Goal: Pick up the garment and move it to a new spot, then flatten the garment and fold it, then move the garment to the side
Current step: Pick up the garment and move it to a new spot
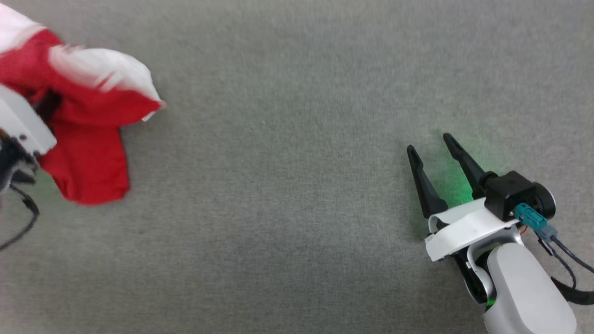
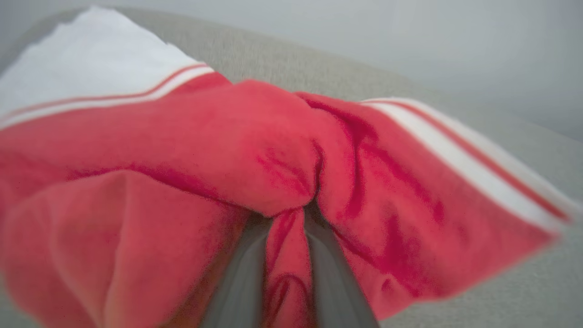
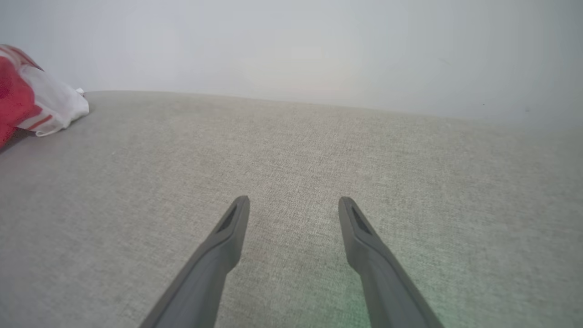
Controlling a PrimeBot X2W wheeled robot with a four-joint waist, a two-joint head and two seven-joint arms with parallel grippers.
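- Counted: one garment, two claws, one grey cloth-covered bench.
- On the garment: two white sleeve ends in the left wrist view, each bordered by thin red and white stripes.
- Left claw: closed on a fold of the garment, with red cloth pinched between the two dark fingers and bunched over them.
- Right claw: well apart from the garment on its right, fingers spread wide with nothing between them, just above bare bench.
- From the right claw itself: the garment far off to the left, near the bench's back edge.
- Hidden: fingertips of the left claw, buried under the garment's folds; in the head view just its pale housing against the garment's left side.
- Cut off: the garment's left part, past the frame edge in the head and right wrist views.
- Hard to make out: the garment's outline, smeared by blur in the head and left wrist views; cannot tell whether its lower edge touches the bench.
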